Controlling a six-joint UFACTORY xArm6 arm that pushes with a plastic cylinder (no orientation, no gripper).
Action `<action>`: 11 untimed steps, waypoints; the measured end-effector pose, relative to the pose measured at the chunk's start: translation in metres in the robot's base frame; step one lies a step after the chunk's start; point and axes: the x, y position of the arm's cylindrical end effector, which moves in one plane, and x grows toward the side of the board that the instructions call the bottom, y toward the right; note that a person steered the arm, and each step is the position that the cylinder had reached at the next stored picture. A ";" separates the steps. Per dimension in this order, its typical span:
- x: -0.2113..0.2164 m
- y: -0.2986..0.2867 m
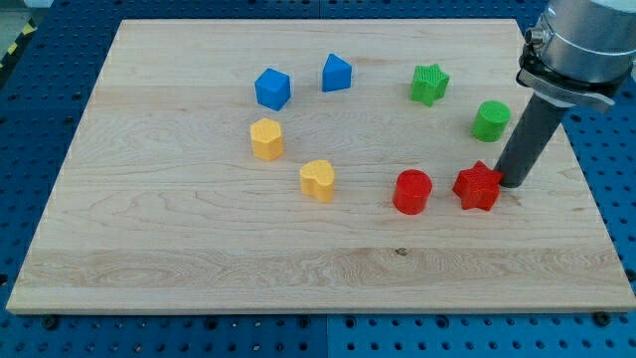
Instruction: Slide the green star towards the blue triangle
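Your tip (513,185) has no hand to open or close; it sits beside the red star (478,186). The green star (429,84), light and rigid, lies right of the blue triangle (337,73); push its right flank squarely.

Green star (429,84), blue triangle (337,73), pale wood-grain board (199,249).

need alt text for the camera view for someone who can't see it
My tip rests beside the red star at the view's right, far from the green star and blue triangle near the top. Five other blocks complete a loose ring on the wooden board.
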 end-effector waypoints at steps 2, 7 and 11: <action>-0.013 0.003; -0.100 0.079; -0.122 0.002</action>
